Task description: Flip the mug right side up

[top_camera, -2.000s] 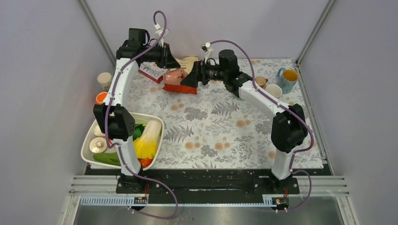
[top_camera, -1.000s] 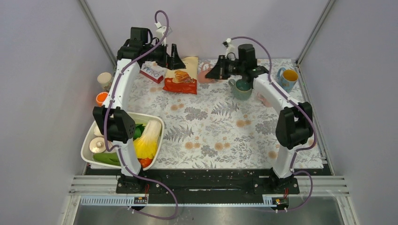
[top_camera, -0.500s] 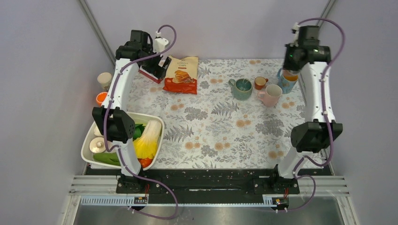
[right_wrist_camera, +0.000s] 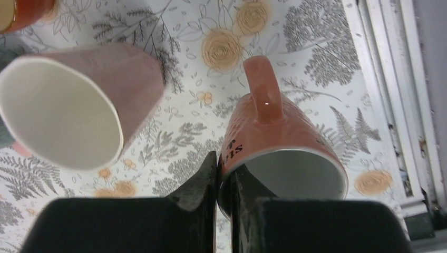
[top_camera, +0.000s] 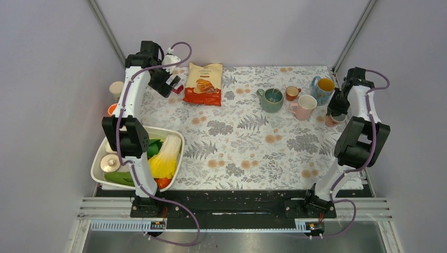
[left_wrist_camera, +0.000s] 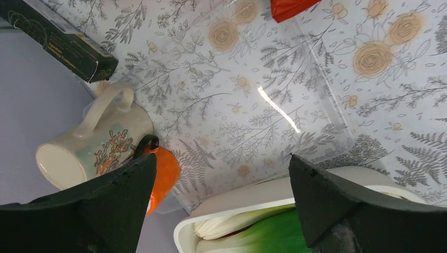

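Observation:
The mug (right_wrist_camera: pixel 279 137) is salmon-coloured with dark lettering and a white inside. My right gripper (right_wrist_camera: pixel 225 179) is shut on its rim, one finger inside and one outside the wall. The mug's mouth faces the wrist camera, its handle points away, and its base is low over the tablecloth. From above, this mug (top_camera: pixel 333 120) sits under my right gripper (top_camera: pixel 337 109) near the table's right edge. My left gripper (top_camera: pixel 167 83) hangs open at the back left, holding nothing. Its wrist view shows the left gripper (left_wrist_camera: pixel 221 158) with jaws wide apart over the cloth.
A pink mug (top_camera: pixel 303 107), a blue mug (top_camera: pixel 323 88), a small red cup (top_camera: pixel 291 93) and a teal mug (top_camera: pixel 271 99) stand left of the held mug. A chip bag (top_camera: pixel 203 84) lies at the back. A cream mug (left_wrist_camera: pixel 89 145), an orange cup (left_wrist_camera: pixel 163 174) and a white vegetable bin (top_camera: pixel 178 138) are on the left.
My right arm has swung from the back middle to the right edge and come down with the mug. My left arm has drawn back towards the left corner, its gripper now open.

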